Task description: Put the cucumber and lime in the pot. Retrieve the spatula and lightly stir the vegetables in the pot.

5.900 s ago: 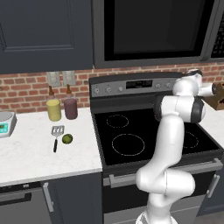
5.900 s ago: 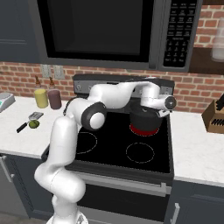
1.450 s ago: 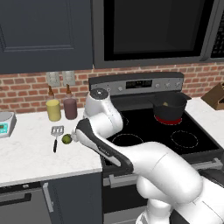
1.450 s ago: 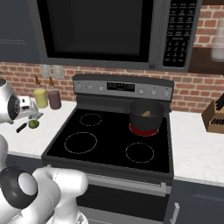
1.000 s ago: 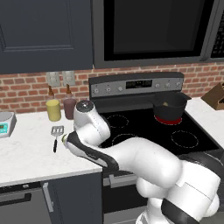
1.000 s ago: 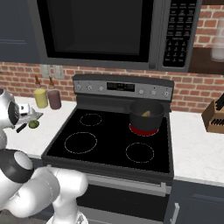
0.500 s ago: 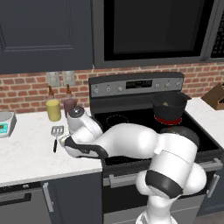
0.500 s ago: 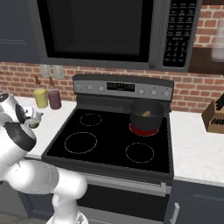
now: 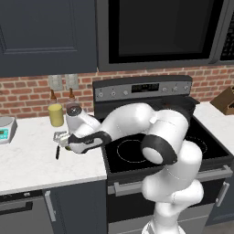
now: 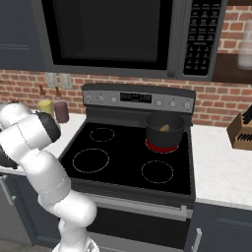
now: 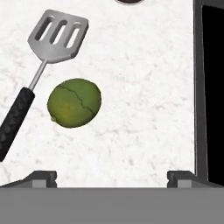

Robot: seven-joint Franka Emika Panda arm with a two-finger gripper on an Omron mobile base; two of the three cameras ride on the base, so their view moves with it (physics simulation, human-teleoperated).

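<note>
While wide open, pincer [image 11: 112,177] empty — above lime [image 11: 74,103]

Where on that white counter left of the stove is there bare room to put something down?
The counter is bare along its front edge, between the scale and the stove. In the hand view, bare marble lies between the lime and the stove's edge. It is crowded where the spatula lies beside the lime under the open hand, and near the bottles by the wall.

Lime [image 11: 74,103] on counter [image 11: 144,87] beside spatula [image 11: 41,70]; cucumber [image 10: 164,128] in pot [image 10: 164,132].
</note>
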